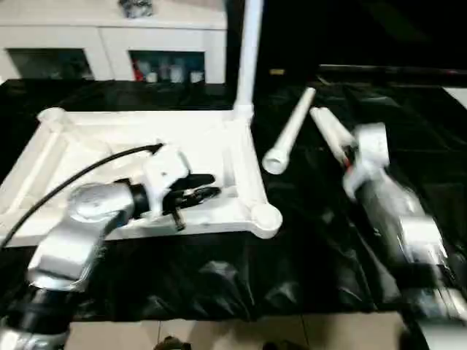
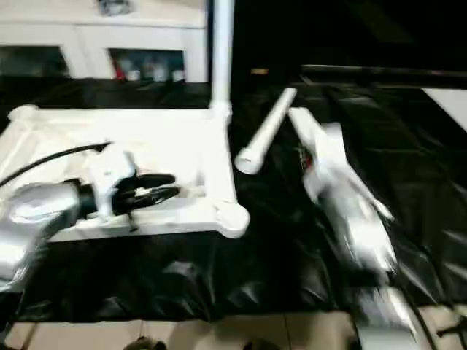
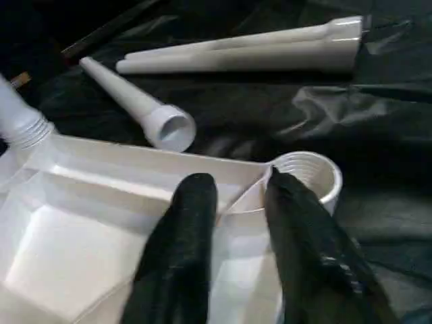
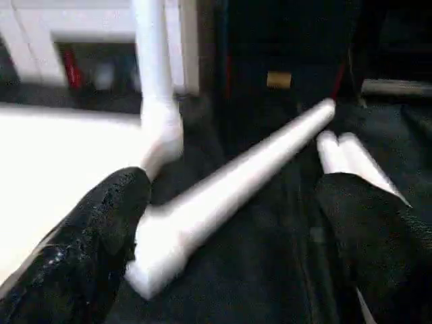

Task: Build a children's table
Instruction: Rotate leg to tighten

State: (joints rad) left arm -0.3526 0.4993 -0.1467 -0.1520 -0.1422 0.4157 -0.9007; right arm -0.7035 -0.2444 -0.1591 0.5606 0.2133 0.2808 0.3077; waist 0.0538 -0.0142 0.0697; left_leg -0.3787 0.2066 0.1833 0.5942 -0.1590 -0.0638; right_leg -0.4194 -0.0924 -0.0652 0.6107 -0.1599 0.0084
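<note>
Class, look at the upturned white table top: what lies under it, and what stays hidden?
Under the table top lies a black plastic sheet, visible around its edges. What the sheet covers, and the area beneath the top itself, cannot be seen.

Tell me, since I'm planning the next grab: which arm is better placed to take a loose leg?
Likely the right gripper: its jaws stand wide open towards the nearest loose leg. The left gripper hovers over the tabletop.

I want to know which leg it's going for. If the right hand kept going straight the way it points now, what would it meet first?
Probably the loose leg lying on the black sheet: it sits ahead of the open fingers of the right hand. Depth is unclear, and the two other legs lie close beside that line.
</note>
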